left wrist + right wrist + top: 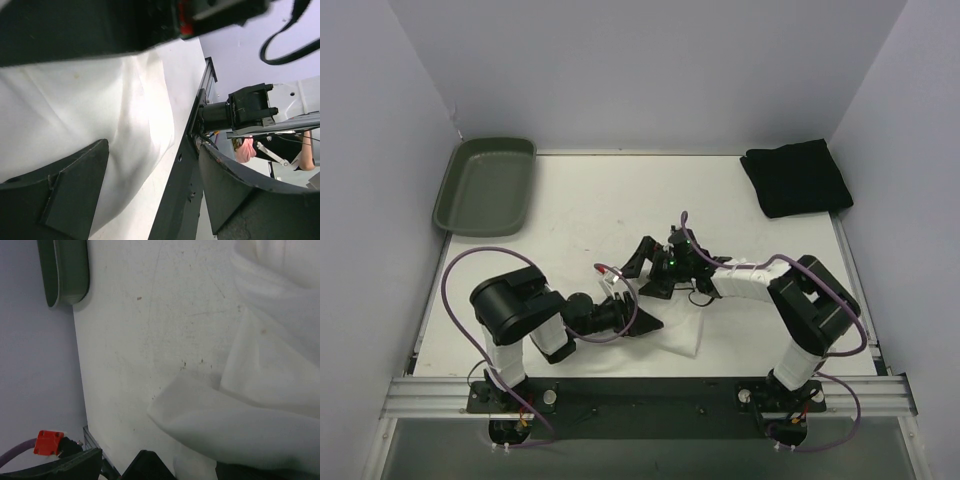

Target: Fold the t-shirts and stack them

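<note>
The white t-shirt (pixel 682 335) lies rumpled on the white table near the front middle, hard to tell from the tabletop. My left gripper (pixel 635 308) hovers low over it, open, its fingers (pixel 65 195) wide apart with white cloth (pixel 125 125) beneath and between them. My right gripper (pixel 650 273) is just behind, also open; a folded lobe of the white t-shirt (pixel 260 405) lies in front of its fingers (pixel 150 467). The black t-shirt (pixel 795 178) rests folded at the back right corner.
A dark green tray (pixel 485 185) sits at the back left, also visible in the right wrist view as the tray (pixel 67 270). The metal rail (pixel 650 395) runs along the near edge. Walls enclose the table on three sides.
</note>
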### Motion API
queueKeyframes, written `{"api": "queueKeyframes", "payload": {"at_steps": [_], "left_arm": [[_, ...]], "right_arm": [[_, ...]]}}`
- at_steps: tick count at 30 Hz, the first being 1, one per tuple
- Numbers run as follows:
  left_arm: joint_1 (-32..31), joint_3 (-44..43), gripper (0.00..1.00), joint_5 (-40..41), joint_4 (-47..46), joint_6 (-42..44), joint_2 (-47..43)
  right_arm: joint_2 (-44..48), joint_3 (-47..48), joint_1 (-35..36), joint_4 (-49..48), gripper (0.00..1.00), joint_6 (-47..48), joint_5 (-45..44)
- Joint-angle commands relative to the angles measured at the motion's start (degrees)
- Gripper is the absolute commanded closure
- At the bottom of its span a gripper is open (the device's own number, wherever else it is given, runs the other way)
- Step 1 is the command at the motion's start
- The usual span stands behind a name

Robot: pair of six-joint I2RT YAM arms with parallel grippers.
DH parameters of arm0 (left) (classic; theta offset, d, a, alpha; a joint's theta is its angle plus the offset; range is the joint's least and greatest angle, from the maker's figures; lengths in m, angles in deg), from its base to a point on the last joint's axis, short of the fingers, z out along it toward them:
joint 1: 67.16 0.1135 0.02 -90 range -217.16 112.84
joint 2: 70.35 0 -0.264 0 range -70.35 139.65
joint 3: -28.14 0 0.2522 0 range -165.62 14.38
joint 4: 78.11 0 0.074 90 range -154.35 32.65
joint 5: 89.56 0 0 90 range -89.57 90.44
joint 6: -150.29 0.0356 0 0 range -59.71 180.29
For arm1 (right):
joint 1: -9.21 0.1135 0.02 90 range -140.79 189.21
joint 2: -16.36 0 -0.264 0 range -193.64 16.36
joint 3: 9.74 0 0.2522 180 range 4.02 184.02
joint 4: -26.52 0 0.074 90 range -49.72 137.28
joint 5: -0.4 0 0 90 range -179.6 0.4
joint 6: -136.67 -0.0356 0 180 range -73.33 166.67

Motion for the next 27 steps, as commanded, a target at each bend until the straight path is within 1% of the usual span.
{"api": "queueKeyframes", "payload": {"at_steps": [1,5,16,22,24,27], "left_arm": [[-0.65,3.22,0.17,-3.16,-10.41,-1.96,4.70],[-0.65,3.83,0.18,-3.33,-10.76,-2.05,4.97],[-0.65,3.48,0.18,-4.21,-7.60,-2.13,1.72],[-0.73,2.43,0.18,-4.82,-1.55,-1.35,-3.81],[-0.65,1.90,0.18,-4.83,2.84,-0.64,-7.15],[-0.74,0.41,0.18,-4.74,9.43,0.94,-12.07]], "right_arm": [[-3.83,1.00,-2.89,-7.82,0.03,-0.13,3.05],[-7.78,2.15,-5.44,-10.62,0.04,0.84,4.28],[-13.06,5.75,-13.61,-10.90,0.04,6.73,5.34],[-14.29,9.36,-15.73,-9.14,0.04,8.83,5.52],[-13.68,10.41,-16.17,-8.97,0.04,8.93,5.87],[-12.10,12.60,-16.52,-5.99,0.03,10.50,5.35]]}}
